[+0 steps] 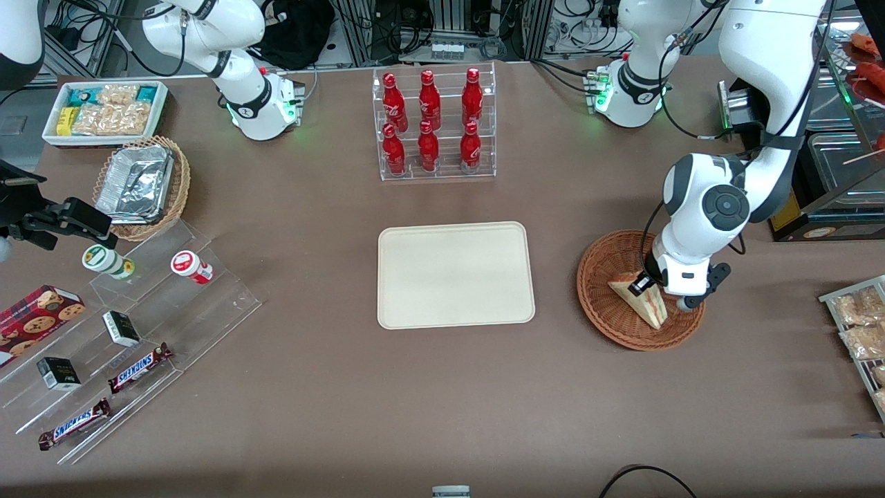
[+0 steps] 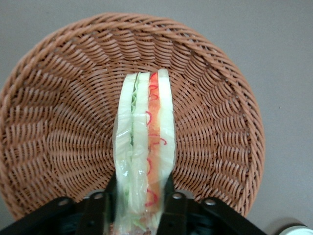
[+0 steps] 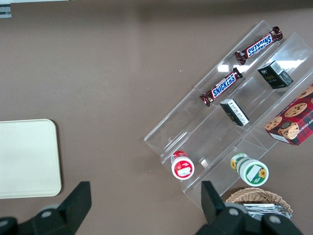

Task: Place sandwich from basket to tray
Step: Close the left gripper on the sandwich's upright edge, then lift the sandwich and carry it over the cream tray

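The sandwich [image 1: 641, 299] is a wrapped wedge of pale bread with red-orange and green filling, in the reddish-brown wicker basket [image 1: 608, 312] toward the working arm's end of the table. My left gripper [image 1: 658, 289] is down in the basket and shut on the sandwich's thick end. In the left wrist view the black fingers [image 2: 172, 205] press both sides of the sandwich [image 2: 145, 142], with the basket [image 2: 58, 122] beneath. The cream tray [image 1: 455, 274] lies flat at mid-table beside the basket; it also shows in the right wrist view [image 3: 24, 159].
A clear rack of red bottles [image 1: 433, 124] stands farther from the front camera than the tray. Clear tiered shelves with snacks [image 1: 117, 332], a tan basket of foil trays [image 1: 142, 185] and a white snack bin [image 1: 104, 111] lie toward the parked arm's end. A rack of packaged pastries [image 1: 861, 325] sits past the basket.
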